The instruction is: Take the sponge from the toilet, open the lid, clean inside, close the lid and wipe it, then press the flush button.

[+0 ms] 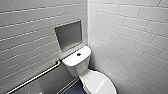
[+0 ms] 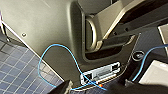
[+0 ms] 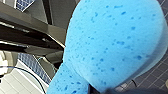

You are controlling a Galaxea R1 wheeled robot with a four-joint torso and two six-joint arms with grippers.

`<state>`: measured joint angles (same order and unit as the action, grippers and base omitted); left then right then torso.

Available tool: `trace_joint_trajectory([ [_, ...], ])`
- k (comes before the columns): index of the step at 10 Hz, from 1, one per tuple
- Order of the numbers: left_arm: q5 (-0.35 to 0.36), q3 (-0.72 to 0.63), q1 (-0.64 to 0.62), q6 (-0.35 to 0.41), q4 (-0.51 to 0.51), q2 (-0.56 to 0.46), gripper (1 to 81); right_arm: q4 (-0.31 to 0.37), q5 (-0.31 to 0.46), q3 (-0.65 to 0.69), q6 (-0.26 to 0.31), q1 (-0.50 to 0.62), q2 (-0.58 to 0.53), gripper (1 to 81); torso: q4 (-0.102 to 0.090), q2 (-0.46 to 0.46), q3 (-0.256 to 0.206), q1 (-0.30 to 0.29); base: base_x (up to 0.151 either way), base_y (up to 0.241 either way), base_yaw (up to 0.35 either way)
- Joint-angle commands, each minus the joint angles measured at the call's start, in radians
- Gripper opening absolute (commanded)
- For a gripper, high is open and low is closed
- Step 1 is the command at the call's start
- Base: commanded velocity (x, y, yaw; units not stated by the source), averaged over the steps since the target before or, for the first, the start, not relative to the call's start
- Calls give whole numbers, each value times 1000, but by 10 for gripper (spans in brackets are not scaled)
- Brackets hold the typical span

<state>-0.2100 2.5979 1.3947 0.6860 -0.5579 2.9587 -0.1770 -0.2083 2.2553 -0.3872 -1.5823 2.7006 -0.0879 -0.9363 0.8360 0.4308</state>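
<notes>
The white toilet point(image 1: 78, 68) stands in the corner of a tiled room in the head view. Its oval lid point(image 1: 98, 83) lies down over the bowl. On the flat tank top sits the small dark flush button point(image 1: 78, 54). In the right wrist view the bright blue sponge point(image 3: 112, 45) looms close to the camera, pinched at its waist, with my right gripper point(image 3: 105, 90) shut on it. My left gripper point(image 2: 97, 87) is open and holds nothing, hanging beside the robot's own grey body with a blue cable point(image 2: 60, 53) looping past.
White tiled walls close in on both sides of the toilet. A grey recessed niche point(image 1: 68, 35) sits above the tank. A metal grab bar point(image 1: 35, 76) runs along the left wall. Dark blue floor tiles point(image 1: 75, 88) show beside the bowl.
</notes>
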Motion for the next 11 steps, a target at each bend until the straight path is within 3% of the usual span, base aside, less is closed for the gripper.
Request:
trace_joint_trajectory([
  [1,-94,4,-4,10,-11,-1,811,-32,66,50,2,-12,27,10,0,96,-91,-61,0,0,0],
  [6,-88,8,-1,10,-11,1,811,-41,66,114,2,-19,70,10,0,277,-265,-182,0,0,0],
  [7,-86,10,0,9,-11,1,811,-41,66,114,2,-19,72,10,0,314,-205,-206,0,0,0],
  [11,-86,11,-1,10,-10,5,811,-42,78,128,2,-12,90,10,0,441,-239,-290,0,0,0],
])
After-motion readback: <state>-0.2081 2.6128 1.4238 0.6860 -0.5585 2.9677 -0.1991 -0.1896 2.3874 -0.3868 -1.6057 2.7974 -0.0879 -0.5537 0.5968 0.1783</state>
